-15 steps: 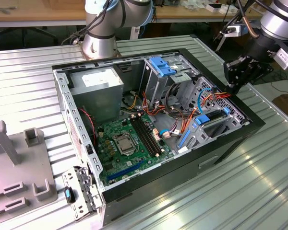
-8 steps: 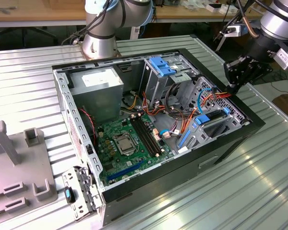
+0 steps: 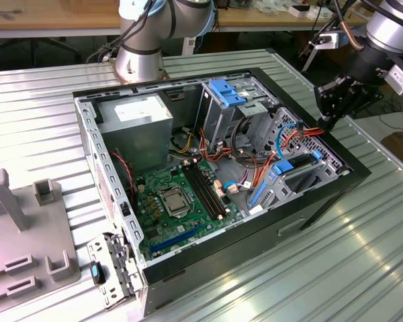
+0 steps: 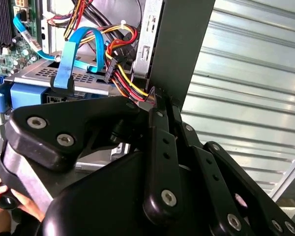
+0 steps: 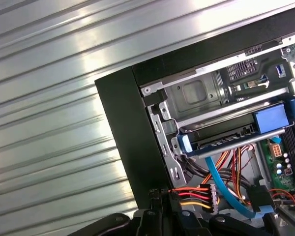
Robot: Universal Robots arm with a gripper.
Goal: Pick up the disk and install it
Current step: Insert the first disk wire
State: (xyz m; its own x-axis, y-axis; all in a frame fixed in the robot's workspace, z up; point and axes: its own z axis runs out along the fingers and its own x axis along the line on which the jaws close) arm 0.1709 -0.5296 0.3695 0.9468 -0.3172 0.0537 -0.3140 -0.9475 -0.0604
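Observation:
The disk (image 3: pixel 297 163) lies inside the drive bay of the open computer case (image 3: pixel 336 171), its blue carrier (image 5: pixel 271 120) showing at the bay mouth. In the second wrist view the carrier's blue end (image 4: pixel 27 93) sits under a perforated grey plate. My gripper (image 3: pixel 326 121) hangs over the case's rim on the exterior view's right, behind the bay. Its fingers (image 4: pixel 160 142) are shut together, pinching the red, yellow and black power wires (image 5: pixel 187 195) that run to a connector (image 5: pixel 210 196). A blue data cable (image 4: pixel 66 64) loops over the bay.
The case lies on its side on a ribbed metal table (image 3: pixel 363 255), with the motherboard (image 3: pixel 181 201), a grey power supply (image 3: pixel 138 124) and a blue latch (image 3: pixel 227 92) inside. Grey fixtures (image 3: pixel 27 235) stand at the exterior view's left. A person's fingers (image 4: pixel 5 196) show beside the gripper body.

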